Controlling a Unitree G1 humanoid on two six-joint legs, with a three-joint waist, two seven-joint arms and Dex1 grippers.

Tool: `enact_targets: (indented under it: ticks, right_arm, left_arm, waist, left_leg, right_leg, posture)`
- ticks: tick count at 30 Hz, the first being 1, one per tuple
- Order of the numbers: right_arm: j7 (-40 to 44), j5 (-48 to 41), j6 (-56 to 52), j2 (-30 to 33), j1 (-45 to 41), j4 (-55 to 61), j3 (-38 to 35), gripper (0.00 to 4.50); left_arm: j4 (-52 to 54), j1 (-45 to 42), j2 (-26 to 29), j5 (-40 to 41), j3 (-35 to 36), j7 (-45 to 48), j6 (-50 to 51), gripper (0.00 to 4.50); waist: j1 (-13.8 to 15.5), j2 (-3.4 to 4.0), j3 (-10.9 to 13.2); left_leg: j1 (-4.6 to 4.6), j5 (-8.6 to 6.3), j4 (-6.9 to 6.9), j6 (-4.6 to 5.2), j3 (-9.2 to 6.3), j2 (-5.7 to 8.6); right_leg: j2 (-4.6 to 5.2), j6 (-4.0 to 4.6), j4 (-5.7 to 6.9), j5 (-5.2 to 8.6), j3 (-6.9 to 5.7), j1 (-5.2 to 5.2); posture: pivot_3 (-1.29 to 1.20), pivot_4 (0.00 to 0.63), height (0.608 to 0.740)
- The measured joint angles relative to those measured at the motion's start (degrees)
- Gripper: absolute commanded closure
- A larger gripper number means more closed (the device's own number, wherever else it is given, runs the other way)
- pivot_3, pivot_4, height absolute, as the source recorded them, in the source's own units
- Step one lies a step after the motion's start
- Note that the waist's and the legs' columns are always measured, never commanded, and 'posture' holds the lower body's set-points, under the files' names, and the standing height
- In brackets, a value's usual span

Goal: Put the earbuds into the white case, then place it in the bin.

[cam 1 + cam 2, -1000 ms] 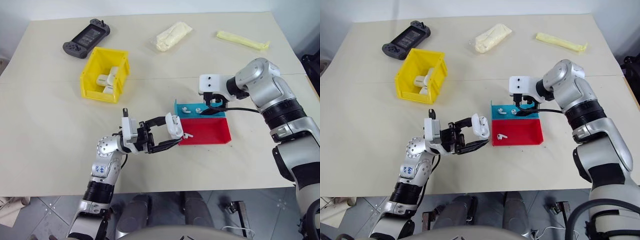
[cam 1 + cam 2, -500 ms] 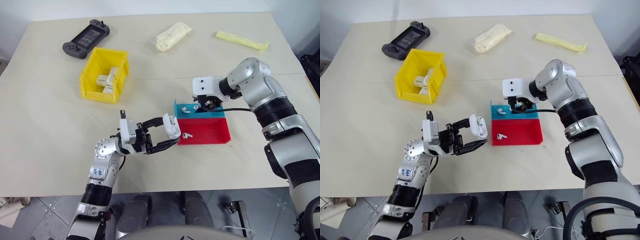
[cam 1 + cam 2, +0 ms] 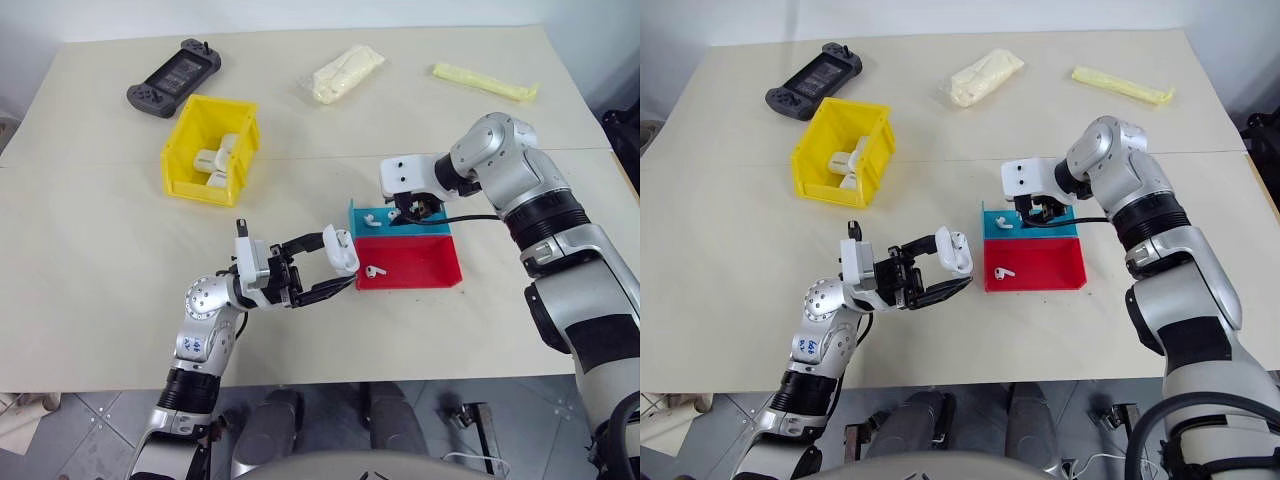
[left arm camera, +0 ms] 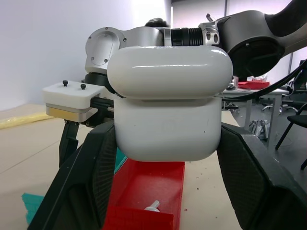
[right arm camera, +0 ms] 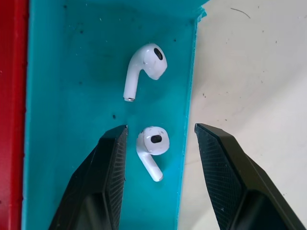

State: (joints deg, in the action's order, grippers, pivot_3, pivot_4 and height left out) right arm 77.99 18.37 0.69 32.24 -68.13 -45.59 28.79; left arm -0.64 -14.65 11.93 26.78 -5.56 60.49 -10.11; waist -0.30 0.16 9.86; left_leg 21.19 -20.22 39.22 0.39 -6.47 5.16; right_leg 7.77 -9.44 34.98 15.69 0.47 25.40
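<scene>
Lab/office: worktable (image 3: pixel 90 250), office chairs (image 4: pixel 292 129)

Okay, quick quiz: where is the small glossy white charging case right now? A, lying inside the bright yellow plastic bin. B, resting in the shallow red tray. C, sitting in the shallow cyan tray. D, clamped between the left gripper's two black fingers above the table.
D: the small glossy white charging case sits pinched between the left gripper's black fingers, held above the table beside the shallow red tray.

The white case (image 4: pixel 168 112) hid most of the right arm behind it. The red tray (image 4: pixel 158 184) was cut off by the picture's lower edge.
</scene>
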Motion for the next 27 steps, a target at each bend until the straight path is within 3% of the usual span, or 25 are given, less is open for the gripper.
enact_targets:
  ticks: [22, 26, 27]
  right_arm:
    - [1.24, 3.52, 10.3, 0.2, -1.82, -4.62, 0.11, 2.19]
    - [1.78, 3.52, 10.6, -0.1, -1.86, -5.38, 0.06, 3.39]
    - [1.8, 3.52, 10.61, -0.16, -1.86, -5.49, 0.04, 3.39]
  left_arm:
    - [0.18, 0.41, 0.22, 0.0, 0.0, -1.16, -0.48, 1.74]
    - [0.43, 0.59, 0.44, 0.0, 0.02, -1.48, -0.48, 1.74]
    - [0.65, 0.77, 0.48, 0.0, 0.02, -1.61, -0.48, 1.74]
  waist:
    - [0.02, 0.0, -0.01]
    - [-0.07, -0.02, -0.02]
    - [-0.09, -0.02, -0.03]
  left_leg:
    - [-0.01, 0.0, 0.0, 0.0, 0.0, 0.0]
    - [-0.02, 0.0, 0.0, 0.0, 0.0, -0.01]
    - [-0.03, 0.0, 0.0, 0.0, 0.01, -0.01]
  right_leg:
    - [0.0, 0.0, 0.01, 0.0, 0.0, -0.01]
    - [-0.01, 0.0, 0.01, 0.0, 0.0, -0.01]
    - [-0.01, 0.0, 0.01, 0.0, 0.0, -0.01]
  posture:
    - [0.0, 0.15, 0.74]
    - [0.0, 0.15, 0.74]
    - [0.0, 0.15, 0.74]
